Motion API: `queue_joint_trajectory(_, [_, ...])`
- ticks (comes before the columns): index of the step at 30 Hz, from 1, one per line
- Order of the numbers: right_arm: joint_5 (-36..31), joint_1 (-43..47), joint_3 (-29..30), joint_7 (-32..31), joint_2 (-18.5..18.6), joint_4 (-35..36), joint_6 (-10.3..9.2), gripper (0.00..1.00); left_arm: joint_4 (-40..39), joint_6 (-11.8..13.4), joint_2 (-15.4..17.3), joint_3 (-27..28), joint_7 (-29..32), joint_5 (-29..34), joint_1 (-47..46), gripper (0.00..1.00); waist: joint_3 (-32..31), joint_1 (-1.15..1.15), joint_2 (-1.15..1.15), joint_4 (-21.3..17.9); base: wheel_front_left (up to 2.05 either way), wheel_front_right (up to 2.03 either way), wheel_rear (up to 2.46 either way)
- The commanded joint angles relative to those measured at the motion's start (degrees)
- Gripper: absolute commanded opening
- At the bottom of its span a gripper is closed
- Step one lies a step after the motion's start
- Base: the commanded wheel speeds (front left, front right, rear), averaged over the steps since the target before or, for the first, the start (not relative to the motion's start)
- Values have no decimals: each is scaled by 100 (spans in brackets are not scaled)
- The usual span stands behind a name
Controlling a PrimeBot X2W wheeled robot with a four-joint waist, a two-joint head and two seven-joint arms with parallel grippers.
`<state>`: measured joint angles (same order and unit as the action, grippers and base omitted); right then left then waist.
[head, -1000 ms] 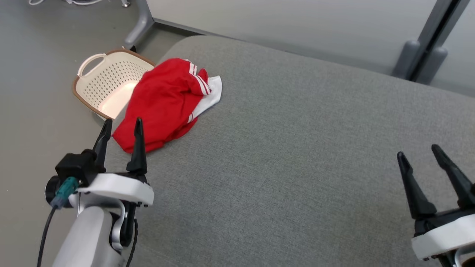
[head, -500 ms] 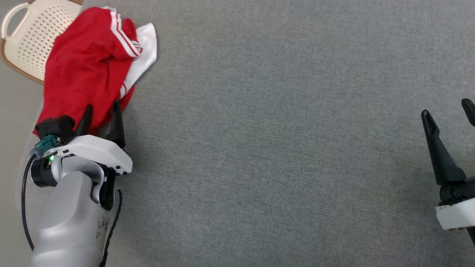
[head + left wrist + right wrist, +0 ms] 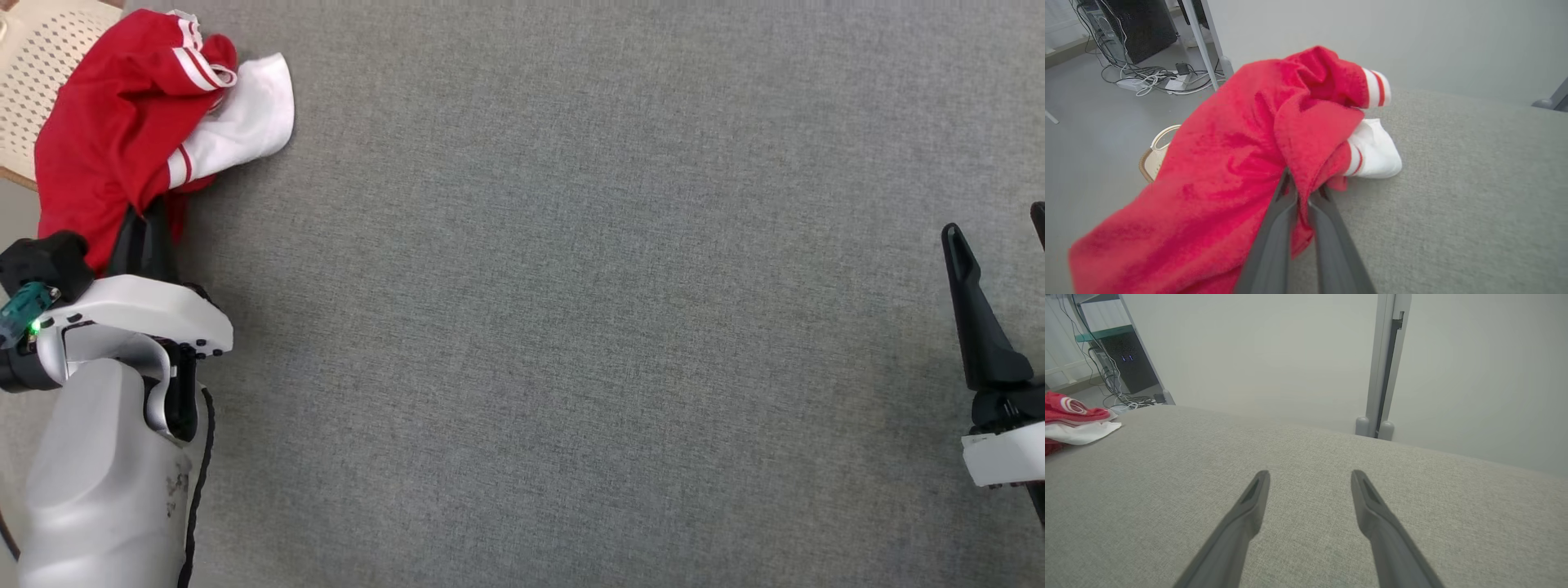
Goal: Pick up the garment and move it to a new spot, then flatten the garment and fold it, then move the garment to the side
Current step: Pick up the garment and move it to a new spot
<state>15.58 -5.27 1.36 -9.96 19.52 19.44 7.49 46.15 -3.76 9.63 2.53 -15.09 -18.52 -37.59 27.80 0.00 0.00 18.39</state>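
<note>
One perforated cream basket [image 3: 33,82] occupies the 10 o'clock corner of the head view, off the edge of the grey fabric-covered surface [image 3: 571,286]. The red garment [image 3: 98,139], trimmed with white stripes and a white panel, lies bunched just to the right of the basket, also at 10 o'clock. It overlaps the basket rim, and its white panel rests on the surface.

The left gripper [image 3: 147,229] is at 9 o'clock, directly below the garment. In the left wrist view, its fingers [image 3: 1274,245] are pinched narrowly together at 6 o'clock with a fold of red cloth [image 3: 1229,163] caught between them. The basket [image 3: 1152,157] shows at 9 o'clock behind the cloth. Whether the garment is raised off the surface cannot be told.

The right gripper [image 3: 996,220] is at 3 o'clock in the head view, well apart from the garment. In the right wrist view, the right gripper [image 3: 1310,473] has its fingers spread wide over bare surface and holds nothing. The garment [image 3: 1069,410] lies at 9 o'clock there.
</note>
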Motion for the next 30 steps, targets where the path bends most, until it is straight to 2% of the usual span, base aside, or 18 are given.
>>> queue_joint_trajectory(1, [-27,-3,38,68,-33,-61,0,100,-336,30,-28,107,-9,131,149,0,-158,0,0,22,0,0,0])
queue_joint_trajectory(4, [-60,58,46,157,-117,-183,0,100,-1100,13,-102,322,-10,357,489,0,-400,0,0,5,0,0,0])
queue_joint_trajectory(5, [-60,58,46,157,-117,-183,0,100,-1100,13,-102,322,-10,357,489,0,-400,0,0,5,0,0,0])
queue_joint_trajectory(12, [-67,107,-130,373,-274,-495,0,100,-2770,-118,-409,316,-9,808,1346,0,-970,0,0,-194,0,0,0])
queue_joint_trajectory(18, [-16,190,-308,549,-431,-843,0,100,-3472,-209,-572,-245,-9,990,2082,0,-1514,0,0,-480,0,0,0])
queue_joint_trajectory(23, [16,320,-467,644,-583,-1055,0,100,-3728,-248,-621,-784,12,1022,2500,0,-1849,0,0,-799,0,0,0])
queue_joint_trajectory(30, [50,382,-652,750,-736,-1234,0,100,-3859,-306,-651,-1561,217,895,2673,0,-2070,0,0,-1521,0,0,0])
